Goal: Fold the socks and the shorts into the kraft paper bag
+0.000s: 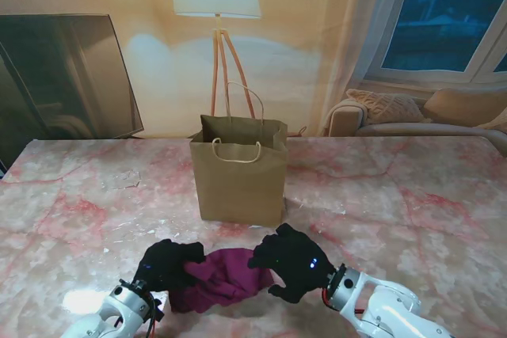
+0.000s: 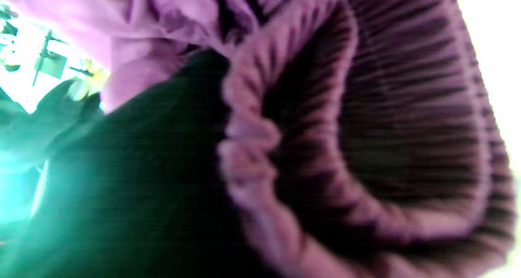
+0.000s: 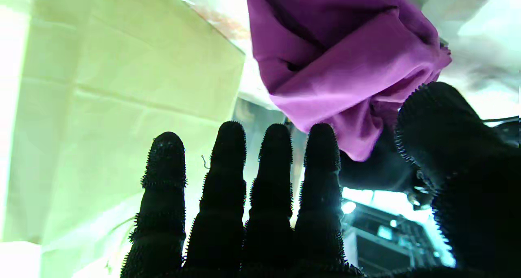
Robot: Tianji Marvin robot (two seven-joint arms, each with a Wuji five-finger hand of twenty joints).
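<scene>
Stand view, items by size. Marble table (image 1: 412,195): we reach over its near edge with both arms. Kraft paper bag (image 1: 240,173): upright, mouth open, handles up, standing beyond both hands and roughly between them, well apart from the fingertips. Purple shorts (image 1: 226,276): a bunched heap lying between our two hands, the left edge under our left hand (image 1: 166,265), the right edge against our right hand (image 1: 291,263). Left hand: fingers curled onto the cloth; its wrist view fills with the gathered, ribbed waistband (image 2: 366,119) pressed close to the palm, so we judge it closed on the shorts. Right hand: in its wrist view the four fingers (image 3: 228,180) stand straight and apart, the thumb out to the side near the cloth fold (image 3: 346,78); it holds nothing, only bordering the heap. Socks: we cannot make them out in any view. Step in hand, as we judge: gathering and folding the shorts before bagging. Next move calls for the left hand alone to lift the heap toward the bag mouth farther from us.
</scene>
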